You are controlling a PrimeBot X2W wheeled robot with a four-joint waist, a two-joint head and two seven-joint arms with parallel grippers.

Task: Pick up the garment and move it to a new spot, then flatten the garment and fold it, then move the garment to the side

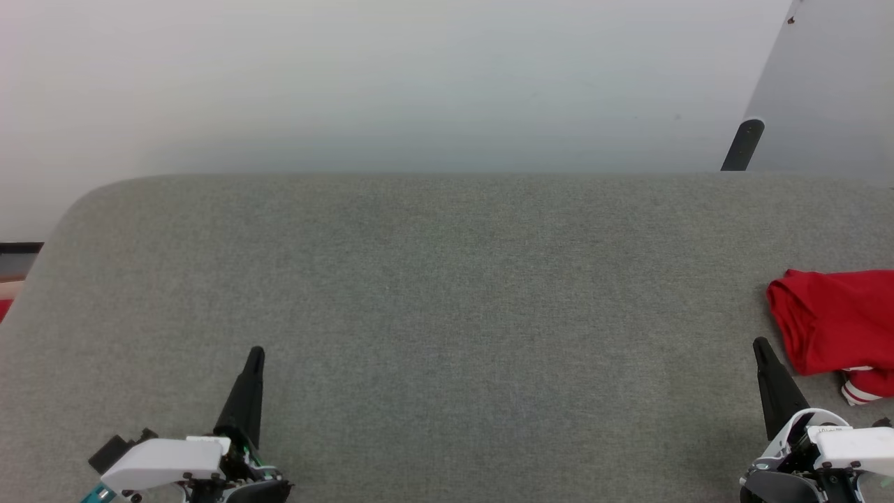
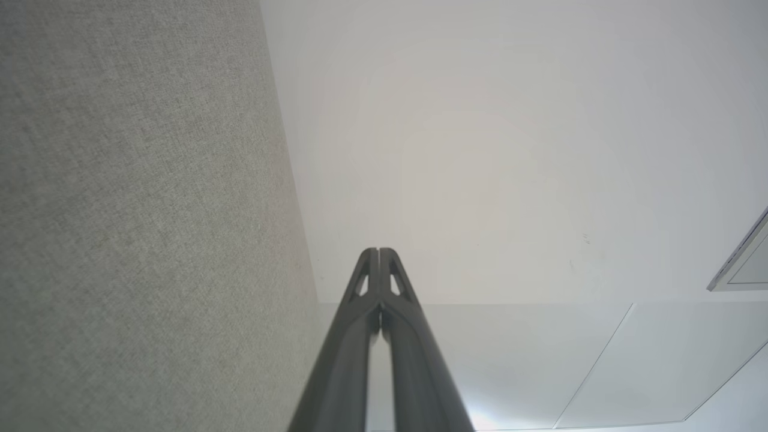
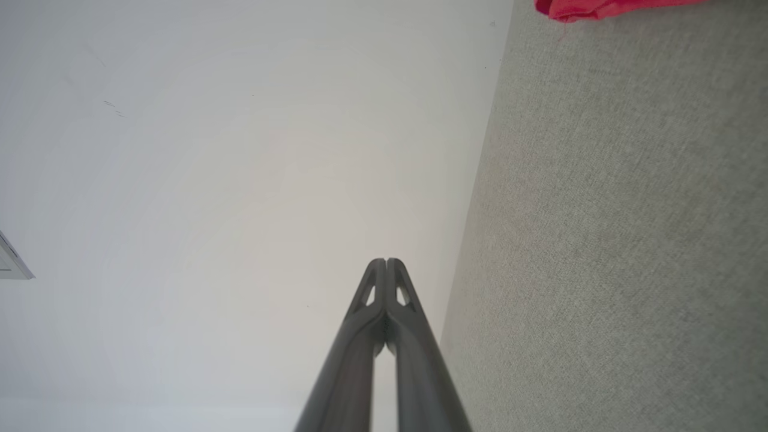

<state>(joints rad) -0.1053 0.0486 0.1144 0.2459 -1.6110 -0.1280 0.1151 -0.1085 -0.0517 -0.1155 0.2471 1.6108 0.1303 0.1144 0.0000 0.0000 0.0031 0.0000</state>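
Grey fabric surface (image 1: pixel 447 279), folded red garment (image 1: pixel 831 318)

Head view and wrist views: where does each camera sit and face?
Head view: on the head, facing down at the grey surface; left gripper, right gripper at bottom.
Left wrist view: on the left wrist, along the shut left gripper toward the wall.
Right wrist view: on the right wrist, along the shut right gripper.
Head and right wrist share the garment.
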